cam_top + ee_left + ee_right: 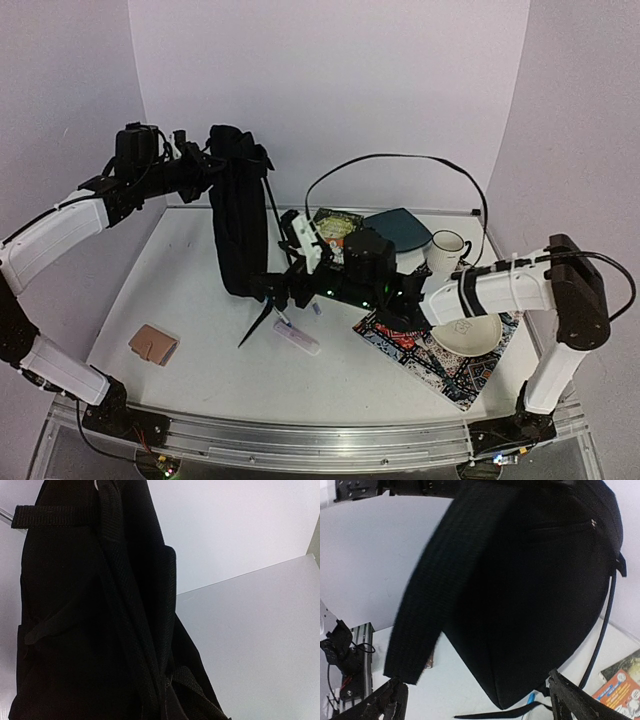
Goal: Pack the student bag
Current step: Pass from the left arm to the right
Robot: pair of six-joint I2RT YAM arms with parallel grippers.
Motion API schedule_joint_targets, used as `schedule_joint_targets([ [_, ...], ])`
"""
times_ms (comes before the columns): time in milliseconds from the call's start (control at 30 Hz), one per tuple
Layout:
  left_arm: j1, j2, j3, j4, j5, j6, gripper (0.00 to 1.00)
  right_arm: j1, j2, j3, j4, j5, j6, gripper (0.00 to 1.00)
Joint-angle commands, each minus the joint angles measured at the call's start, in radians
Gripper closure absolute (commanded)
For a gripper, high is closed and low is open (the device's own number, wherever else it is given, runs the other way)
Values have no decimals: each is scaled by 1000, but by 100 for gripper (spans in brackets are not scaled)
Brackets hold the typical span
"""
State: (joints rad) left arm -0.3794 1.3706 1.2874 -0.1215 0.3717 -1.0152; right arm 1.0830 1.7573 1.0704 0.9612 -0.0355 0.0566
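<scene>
The student bag, a large black fabric backpack, hangs upright above the table with its bottom just off the surface. My left gripper is shut on the bag's top and holds it up. In the left wrist view the bag and its straps fill the left and middle of the frame and hide the fingers. My right gripper is open and low beside the bag's bottom corner. In the right wrist view its two fingertips stand wide on either side of the bag's bottom. A broad strap hangs at the left.
On the table lie a brown wallet, a clear pen case, a book, a teal pouch, a white mug, and a bowl on a patterned cloth. A black cable arcs overhead.
</scene>
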Motion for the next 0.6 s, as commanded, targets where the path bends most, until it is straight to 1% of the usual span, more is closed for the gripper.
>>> schedule_joint_targets([
  [0,4,-90,9,257,-31,-38,100,48,94,110,159,124,-219,2],
  [100,4,-96,1,270,-28,-50,100,58,163,186,163,144,-265,2],
  [233,4,-112,-10,274,-25,-56,100,60,258,285,168,226,-342,2],
  [300,4,-128,-23,276,-27,-60,100,59,287,326,174,275,-388,7],
  [333,4,-138,-31,276,-28,-60,100,59,296,341,176,292,-421,11],
  [367,4,-148,-41,276,-29,-59,100,59,303,351,176,303,-454,18],
  [400,3,-159,-52,276,-32,-53,100,58,304,353,176,313,-486,29],
  [433,3,-168,-65,277,-39,-47,100,58,300,349,178,321,-511,44],
  [500,4,-198,-97,275,-55,-37,100,55,287,332,180,344,-560,66],
  [567,4,-225,-128,273,-66,-30,100,52,270,310,180,356,-622,82],
])
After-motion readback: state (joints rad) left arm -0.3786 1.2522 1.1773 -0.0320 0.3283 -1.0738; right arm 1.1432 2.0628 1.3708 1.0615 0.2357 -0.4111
